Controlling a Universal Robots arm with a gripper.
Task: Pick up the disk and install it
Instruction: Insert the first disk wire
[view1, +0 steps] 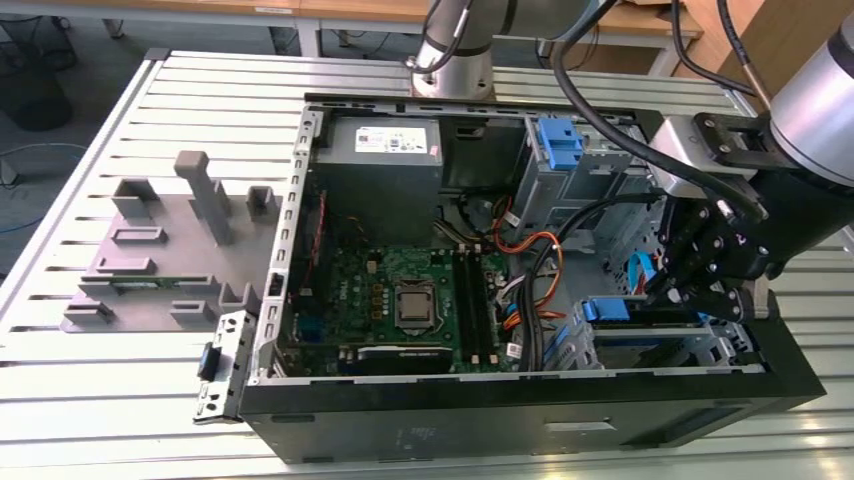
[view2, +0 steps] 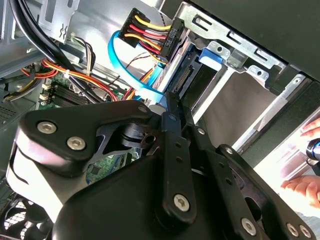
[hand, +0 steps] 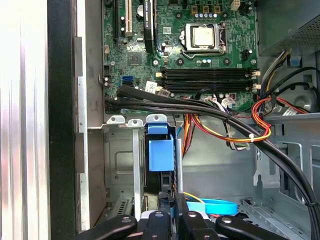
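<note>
**Gripper at the drive cage, disk seated among cables**

In the exterior view the gripper (view1: 707, 290) sits at the lower right of the frame, inside the open computer case (view1: 534, 420), right against the drive cage (view1: 667, 345). The disk (view1: 617, 309), seen by its blue carrier bracket, stands in that cage just beside the gripper; in the first wrist view the disk (hand: 161, 155) shows as a blue block slotted upright between metal rails. Whether the jaws are spread or pressed together cannot be told.

Crowding the spot: a light blue data cable (view2: 131, 75), a bundle of orange and red power wires (hand: 260, 122), and thick black cables (hand: 200, 107) crossing the motherboard (view1: 400, 295). A grey power supply box (view1: 380, 160) and a second blue bracket (view1: 561, 140) sit at the upper middle of the exterior view.

The case lies on a slatted aluminium bench (view1: 80, 400), with a grey fixture block (view1: 167, 245) at the left. A person's hand (view2: 305, 187) shows at the right edge of the second wrist view.
</note>
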